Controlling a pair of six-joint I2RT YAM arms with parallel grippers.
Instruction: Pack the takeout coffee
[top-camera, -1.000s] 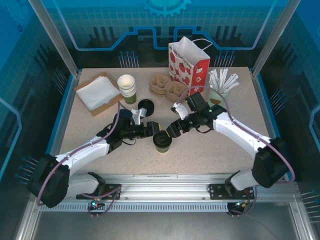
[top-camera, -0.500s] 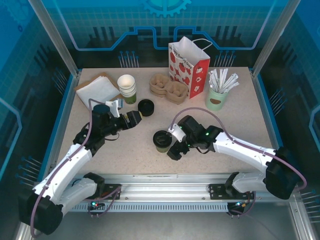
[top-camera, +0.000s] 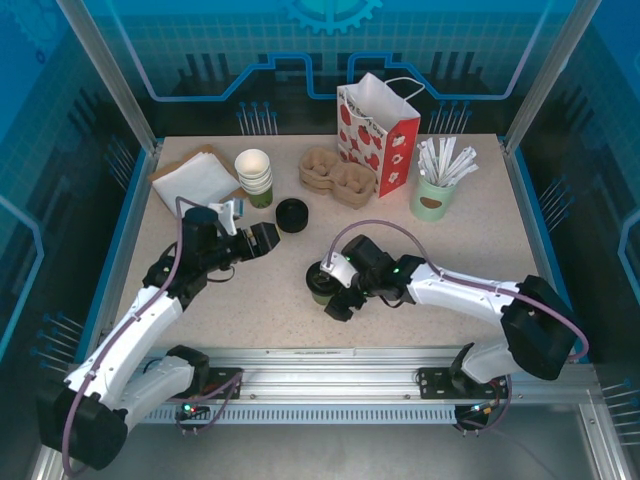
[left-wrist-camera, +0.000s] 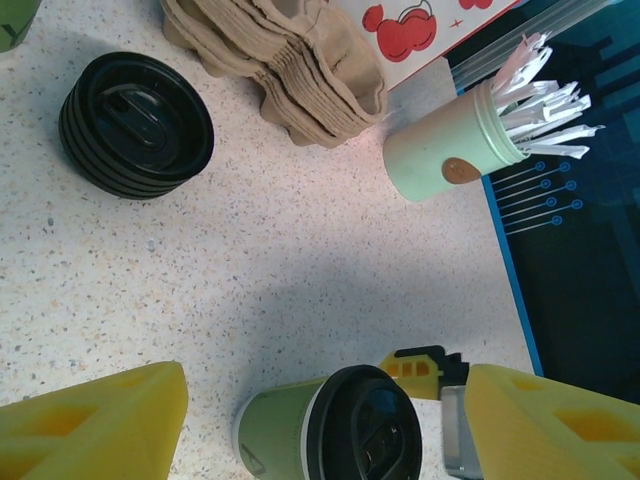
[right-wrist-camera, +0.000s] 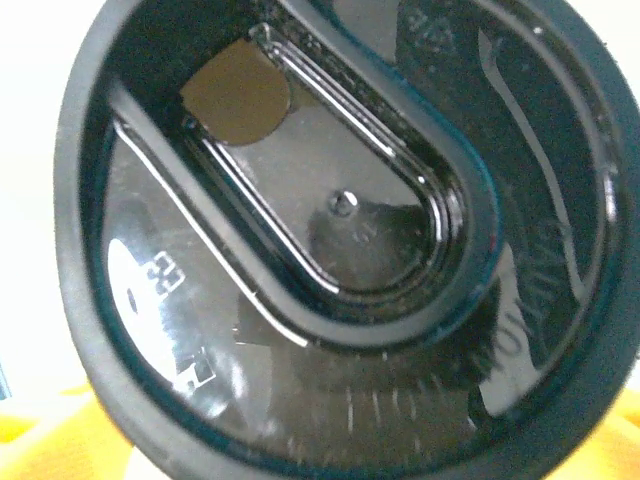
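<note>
The cup (top-camera: 320, 278) is standing upright mid-surface, at 5 o'clock from the lids (top-camera: 291, 214). The right end effector (top-camera: 334, 288) is straddling it, likely for carrying to the bag (top-camera: 378, 135); I cannot tell if it is clenching. The left end effector (top-camera: 263, 238) is hanging released at 10 o'clock, giving room.

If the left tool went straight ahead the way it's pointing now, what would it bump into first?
Probably the bare tabletop, beyond the lidded coffee cup framed between the fingers of the left tool in its wrist view. Depth is unclear, so it might graze the cup first.
</note>
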